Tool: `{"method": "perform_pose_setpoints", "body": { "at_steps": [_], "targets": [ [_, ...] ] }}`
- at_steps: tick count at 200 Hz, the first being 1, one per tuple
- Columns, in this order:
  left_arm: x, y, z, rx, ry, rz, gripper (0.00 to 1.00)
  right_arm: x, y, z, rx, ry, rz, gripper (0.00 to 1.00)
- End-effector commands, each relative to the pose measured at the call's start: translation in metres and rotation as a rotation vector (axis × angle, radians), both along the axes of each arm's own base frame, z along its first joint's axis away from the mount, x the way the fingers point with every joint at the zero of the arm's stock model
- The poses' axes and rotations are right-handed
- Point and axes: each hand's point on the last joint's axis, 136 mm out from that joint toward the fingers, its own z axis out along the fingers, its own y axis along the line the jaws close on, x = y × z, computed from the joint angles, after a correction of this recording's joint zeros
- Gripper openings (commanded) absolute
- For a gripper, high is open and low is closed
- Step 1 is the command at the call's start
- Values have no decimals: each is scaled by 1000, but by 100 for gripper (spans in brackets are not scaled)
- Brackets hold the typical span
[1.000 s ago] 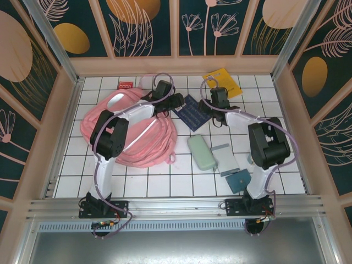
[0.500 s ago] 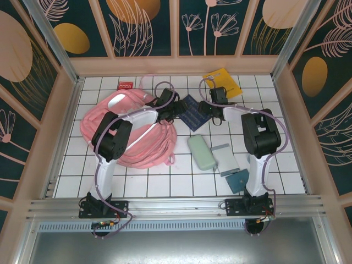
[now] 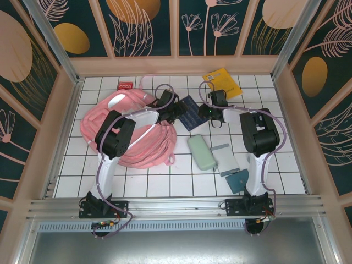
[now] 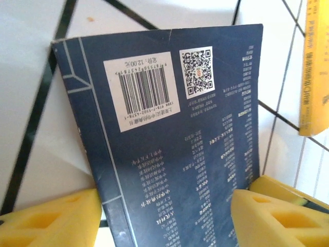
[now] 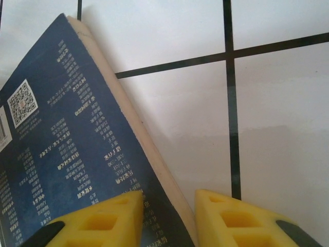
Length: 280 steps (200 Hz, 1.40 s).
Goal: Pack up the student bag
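The student bag [image 3: 124,135], pink and soft, lies slumped at the left of the tiled table. To its right lies a dark blue book [image 3: 190,108], back cover up. My left gripper [image 3: 175,110] is at the book's left corner. In the left wrist view it [image 4: 167,211] stands open, and the book [image 4: 169,128] runs between its yellow fingers [image 4: 51,218]. My right gripper [image 3: 205,113] is at the book's right side. In the right wrist view its jaws [image 5: 168,198] are part open around the book's [image 5: 61,154] pale page edge, one finger [image 5: 103,221] over the cover.
A yellow book [image 3: 224,82] lies at the back right and a small red item [image 3: 125,85] at the back left. Nearer me lie a pale green case [image 3: 201,152], a grey notebook [image 3: 225,159] and a teal square [image 3: 239,180]. Wooden walls ring the table.
My right gripper has slid left onto the book's edge and its jaws have narrowed on it. My left gripper has shifted slightly along the book's left corner, still as wide.
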Motion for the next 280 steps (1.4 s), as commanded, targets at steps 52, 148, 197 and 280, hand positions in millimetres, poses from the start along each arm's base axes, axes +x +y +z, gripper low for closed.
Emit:
{"method": "perform_pose_setpoints", "body": {
  "at_steps": [52,148,197,280],
  "targets": [
    [-7,-53,45,-362,-231,-203,64,-12,20,-10,71,50,59,28],
    [-10,-55,70,-343,-297,-262,0,-16,1,54,225,-42,11,52],
    [-31,-58,142,-466,-469,-392,0,-37,-2,102,506,-86,79,58],
    [-49,-47,181,-639,-546,-454,0,-66,11,146,746,-116,212,58]
  ]
}}
